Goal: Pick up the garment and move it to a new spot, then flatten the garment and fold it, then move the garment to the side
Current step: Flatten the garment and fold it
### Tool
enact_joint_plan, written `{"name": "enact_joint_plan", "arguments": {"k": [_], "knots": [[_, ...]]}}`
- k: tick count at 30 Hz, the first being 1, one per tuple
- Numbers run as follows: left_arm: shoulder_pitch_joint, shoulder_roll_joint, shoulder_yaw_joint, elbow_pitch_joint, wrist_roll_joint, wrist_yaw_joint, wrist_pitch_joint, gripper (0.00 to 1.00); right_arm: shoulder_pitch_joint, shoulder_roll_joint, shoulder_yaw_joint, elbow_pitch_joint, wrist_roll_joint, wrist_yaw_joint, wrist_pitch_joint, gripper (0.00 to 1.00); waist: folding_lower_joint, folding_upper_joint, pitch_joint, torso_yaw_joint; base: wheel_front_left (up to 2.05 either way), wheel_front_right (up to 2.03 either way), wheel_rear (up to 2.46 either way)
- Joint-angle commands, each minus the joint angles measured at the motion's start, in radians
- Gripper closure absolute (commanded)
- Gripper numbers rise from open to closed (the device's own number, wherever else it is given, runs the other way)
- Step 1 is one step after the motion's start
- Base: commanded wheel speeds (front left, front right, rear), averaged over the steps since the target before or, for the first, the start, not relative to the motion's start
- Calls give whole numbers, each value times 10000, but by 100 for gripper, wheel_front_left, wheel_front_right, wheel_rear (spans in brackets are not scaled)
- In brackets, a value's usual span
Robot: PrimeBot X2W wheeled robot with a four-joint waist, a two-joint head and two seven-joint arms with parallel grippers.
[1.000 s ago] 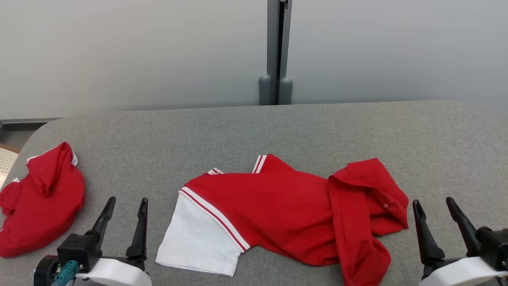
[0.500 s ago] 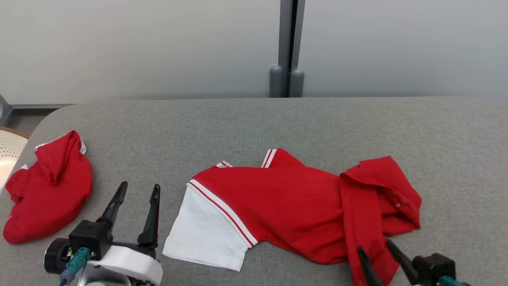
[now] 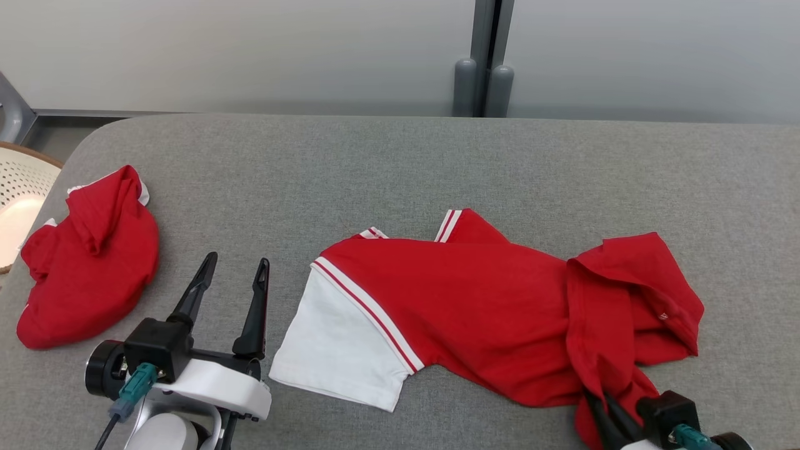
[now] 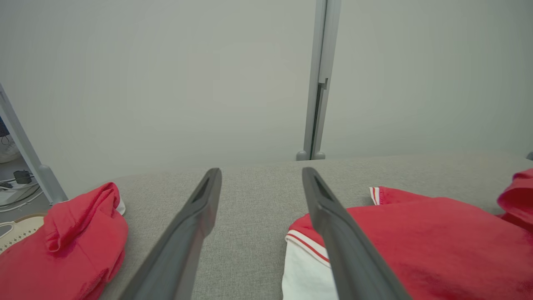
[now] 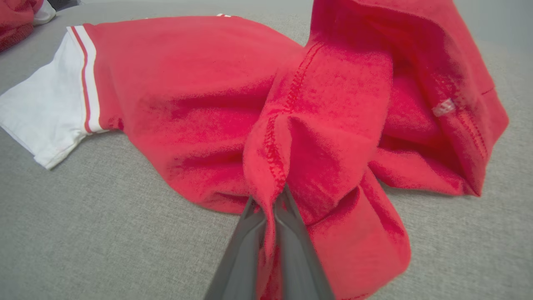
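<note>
A red garment [image 3: 475, 306] with a white striped sleeve lies crumpled across the grey padded table [image 3: 375, 169]. My right gripper [image 3: 601, 405] is at its near right corner, shut on a bunched fold of the hem. In the right wrist view the right gripper [image 5: 270, 202] pinches that red fold of the garment [image 5: 200, 96] between both fingers. My left gripper [image 3: 239, 258] stands open just left of the white sleeve, touching nothing. In the left wrist view the left gripper [image 4: 260, 171] has bare table between its fingers, and the garment [image 4: 416, 233] lies to the right.
A second red garment [image 3: 87, 262] sits in a heap at the table's left end, also in the left wrist view [image 4: 70, 241]. A pale perforated basket [image 3: 25, 187] stands off the left edge. A grey post [image 3: 484, 59] runs up the wall behind.
The camera has shifted, moving the whole scene. My right gripper moved in from the right onto the garment's near right fold and shut on it. The left gripper stayed open.
</note>
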Motion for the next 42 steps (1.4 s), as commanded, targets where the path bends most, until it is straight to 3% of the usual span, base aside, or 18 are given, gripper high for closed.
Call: {"name": "enact_joint_plan", "arguments": {"k": [1,12,18,23,24,25,33,42], "knots": [[-213,26,4,41,86,-56,-57,0,-191,52,-141,-168,20,-3,-138,100,0,0,89,29,0,0,0],[-897,-250,-35,114,220,-116,-200,0,-1625,-62,-1910,-1560,213,-3,-429,100,0,0,855,148,0,0,0],[-1515,-508,-31,159,278,-196,-256,0,-3326,-590,-2740,-1042,582,-5,-347,100,0,0,1712,374,0,0,0],[-2005,-730,-18,307,414,-288,-279,0,-4441,-1071,-2742,68,858,-6,-477,99,0,0,2331,482,0,0,0],[-2080,-797,-32,341,444,-334,-283,0,-4620,-1124,-2744,238,983,-5,-649,53,0,0,2416,496,0,0,0],[-2163,-833,-34,382,474,-355,-287,0,-4737,-1167,-2764,419,1061,-5,-779,0,0,0,2474,499,0,0,0],[-2009,-912,378,334,731,-435,-285,0,-4253,-1228,-2693,784,1516,-5,-1692,0,0,0,2399,102,0,0,0],[-1088,-761,1146,120,1002,-313,-287,0,-2725,-1215,-2677,-1073,1440,-3,-2024,0,0,0,1566,-498,0,0,0]]}}
